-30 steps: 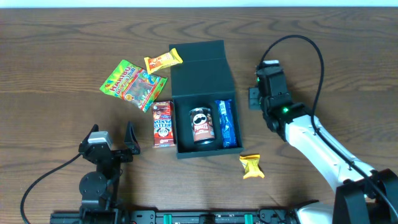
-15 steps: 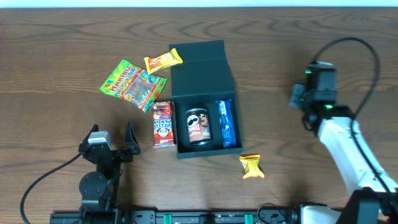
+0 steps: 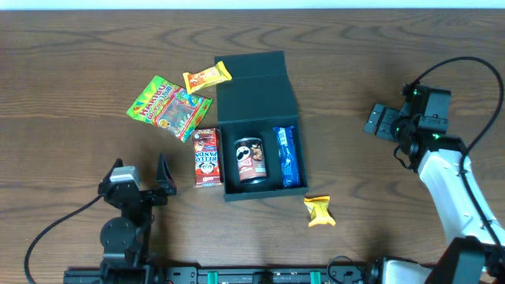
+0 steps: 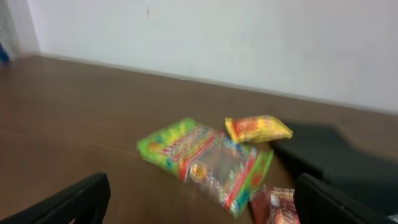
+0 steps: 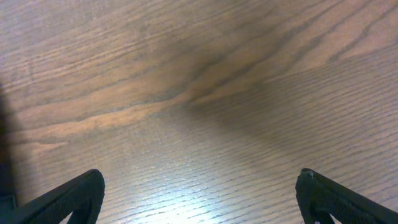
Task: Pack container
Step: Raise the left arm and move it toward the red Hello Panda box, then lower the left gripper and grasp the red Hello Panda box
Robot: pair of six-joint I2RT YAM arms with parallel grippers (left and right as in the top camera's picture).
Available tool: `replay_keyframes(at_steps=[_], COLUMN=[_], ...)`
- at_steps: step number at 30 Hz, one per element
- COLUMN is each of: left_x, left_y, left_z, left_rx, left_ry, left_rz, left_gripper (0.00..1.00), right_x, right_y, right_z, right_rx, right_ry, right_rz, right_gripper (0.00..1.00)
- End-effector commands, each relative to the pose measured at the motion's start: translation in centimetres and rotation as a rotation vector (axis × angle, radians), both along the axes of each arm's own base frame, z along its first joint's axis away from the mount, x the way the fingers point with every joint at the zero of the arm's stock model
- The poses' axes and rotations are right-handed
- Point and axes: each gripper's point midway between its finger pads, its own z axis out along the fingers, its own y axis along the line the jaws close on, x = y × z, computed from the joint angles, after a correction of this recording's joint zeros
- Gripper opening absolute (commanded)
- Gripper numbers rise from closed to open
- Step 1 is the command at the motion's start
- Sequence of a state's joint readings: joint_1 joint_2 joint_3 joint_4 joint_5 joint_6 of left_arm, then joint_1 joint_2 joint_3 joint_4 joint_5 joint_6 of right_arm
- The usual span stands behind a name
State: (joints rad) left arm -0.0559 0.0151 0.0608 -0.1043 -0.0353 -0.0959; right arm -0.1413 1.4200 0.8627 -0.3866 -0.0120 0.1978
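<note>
The container [image 3: 254,93] was a dark, square, shallow box — open, with its flat lid folded back and lying toward the far side. It sat near the middle of the desk [image 3: 379,63], turned just a little. Inside, a small can [image 3: 251,160] and a blue packet [image 3: 287,156] lay side by side.

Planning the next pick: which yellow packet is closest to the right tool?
The yellow packet beside the container's near-right corner; the other packet lies by its lid, farther away.

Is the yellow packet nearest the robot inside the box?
No, that yellow packet lies on the table, just outside the front right corner of the box.
</note>
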Motion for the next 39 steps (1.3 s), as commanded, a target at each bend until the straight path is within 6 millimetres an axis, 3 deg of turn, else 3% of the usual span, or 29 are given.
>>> replay_keyframes(at_steps=[1,7,10,14,18,22,27,30,33,36,39], left_x=[-0.9,-1.3,-0.2,2.4,5.4,7.8,9.9,11.2,12.2,11.6,11.3], left_y=[0.7,1.6,1.6,0.1,-1.3,-1.8,-7.2,-7.9,-6.8,-5.0,-4.7], left_z=[2.9,8.9,12.0,14.0,14.9,13.9,11.1,8.7,6.1,2.8,1.0], left_rx=[0.032,0.079,-0.029,-0.172,-0.202,-0.210,-0.365,-0.413,-0.529,-0.660,-0.742], left_ry=[-0.001,0.035,0.078,0.223,0.432,0.622,0.797,0.868,0.946,1.047,1.099], left_rz=[0.031,0.080,0.098,0.062,0.021,0.028,-0.231,-0.237,-0.057,0.225,0.357], left_gripper=[0.95,0.95,0.95,0.95,0.95,0.95,0.95,0.96,0.99,0.98,0.95], right_x=[0.2,0.2,0.2,0.2,0.2,0.2,0.2,0.2,0.2,0.2,0.2], right_y=[0.0,0.0,0.0,0.0,0.0,0.0,0.0,0.0,0.0,0.0,0.0], right_z=[0.5,0.5,0.5,0.5,0.5,0.5,0.5,0.5,0.5,0.5,0.5], right_rx=[0.016,0.016,0.016,0.016,0.016,0.016,0.016,0.016,0.016,0.016,0.016], right_ry=[-0.013,-0.013,-0.013,-0.013,-0.013,-0.013,-0.013,-0.013,-0.013,-0.013,-0.013], right_rz=[-0.006,-0.006,-0.006,-0.006,-0.006,-0.006,-0.006,-0.006,-0.006,-0.006,-0.006], right_gripper=[0.99,0.99,0.99,0.99,0.99,0.99,0.99,0.99,0.99,0.99,0.99])
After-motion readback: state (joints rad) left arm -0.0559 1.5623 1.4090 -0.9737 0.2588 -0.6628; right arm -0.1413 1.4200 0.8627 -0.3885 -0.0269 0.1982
